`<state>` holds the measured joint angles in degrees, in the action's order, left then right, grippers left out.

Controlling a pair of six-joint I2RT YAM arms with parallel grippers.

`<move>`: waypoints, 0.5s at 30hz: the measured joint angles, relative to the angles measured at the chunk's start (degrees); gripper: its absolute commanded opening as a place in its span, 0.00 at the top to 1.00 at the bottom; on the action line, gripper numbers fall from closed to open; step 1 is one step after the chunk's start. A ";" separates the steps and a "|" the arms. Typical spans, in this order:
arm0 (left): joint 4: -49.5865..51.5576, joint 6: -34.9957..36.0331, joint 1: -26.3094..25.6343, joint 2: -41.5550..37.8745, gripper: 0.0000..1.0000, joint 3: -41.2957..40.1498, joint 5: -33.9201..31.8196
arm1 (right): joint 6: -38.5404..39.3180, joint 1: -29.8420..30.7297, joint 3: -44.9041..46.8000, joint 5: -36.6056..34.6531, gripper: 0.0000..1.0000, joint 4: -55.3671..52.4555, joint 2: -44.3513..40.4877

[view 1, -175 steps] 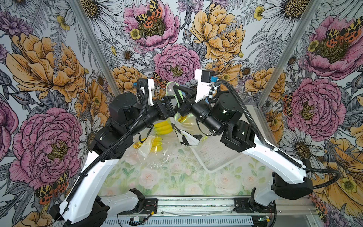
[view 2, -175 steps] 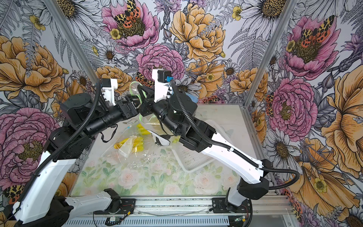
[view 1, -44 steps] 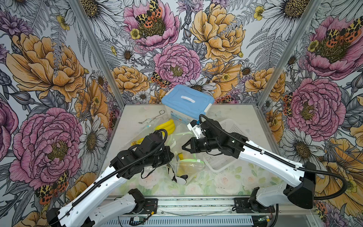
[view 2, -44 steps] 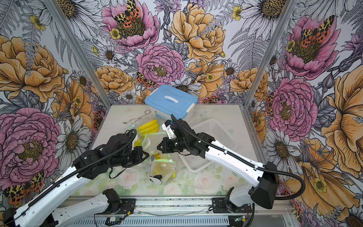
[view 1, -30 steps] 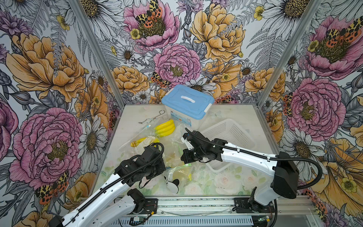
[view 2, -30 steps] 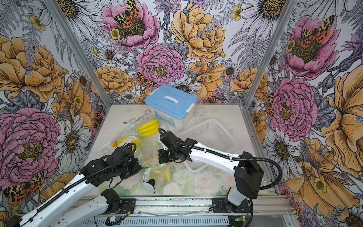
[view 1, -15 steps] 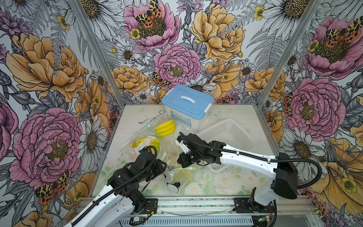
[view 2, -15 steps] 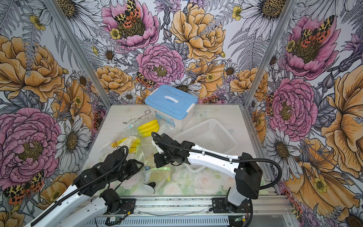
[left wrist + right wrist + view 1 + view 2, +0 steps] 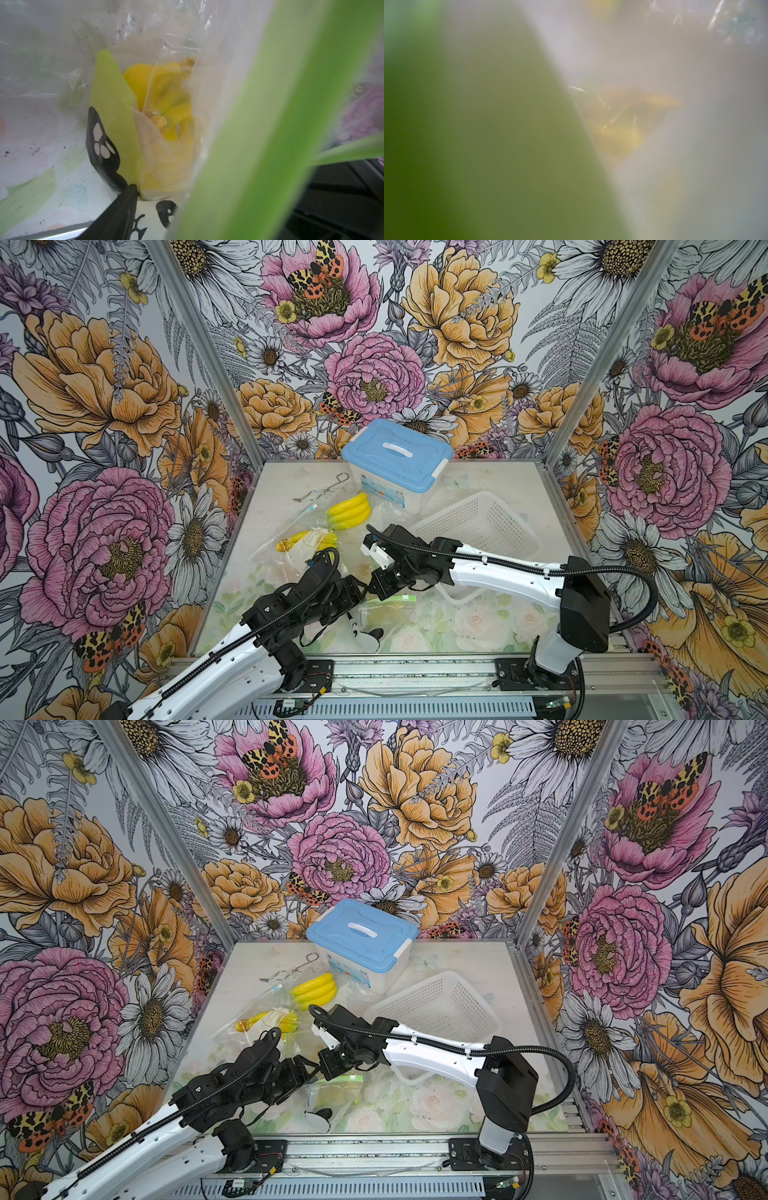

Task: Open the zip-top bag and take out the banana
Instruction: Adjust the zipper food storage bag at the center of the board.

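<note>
The zip-top bag (image 9: 388,610) is clear plastic with a green zip strip (image 9: 399,598) and black-and-white panda prints. It lies near the table's front middle in both top views (image 9: 336,1090). My right gripper (image 9: 376,593) is shut on its green rim, which covers the right wrist view as a green blur (image 9: 467,124). My left gripper (image 9: 360,591) is open just left of the rim. One dark finger (image 9: 122,205) touches the bag's edge. The other is hidden behind the green strip (image 9: 259,124). The yellow banana (image 9: 172,99) lies inside the bag, seen through its open mouth.
Behind the arms lie a loose banana bunch (image 9: 349,510) and more clear bags with yellow fruit (image 9: 307,539). Metal tongs (image 9: 322,491) lie at the back left. A blue-lidded box (image 9: 397,456) stands at the back and a white basket (image 9: 478,526) to its right.
The left jaws have closed a little but are still open by the bag's rim. The left arm has come far down. The right gripper still holds the rim and has moved far down.
</note>
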<state>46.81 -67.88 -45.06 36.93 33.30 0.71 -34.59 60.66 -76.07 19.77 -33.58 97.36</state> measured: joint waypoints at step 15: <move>-7.91 -2.23 -1.25 3.67 1.00 -6.47 -0.11 | -2.14 -1.95 3.21 -4.17 1.00 -0.63 -1.68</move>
<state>38.89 -70.11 -46.30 40.60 26.83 0.60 -36.73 58.72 -72.86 15.59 -34.22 95.68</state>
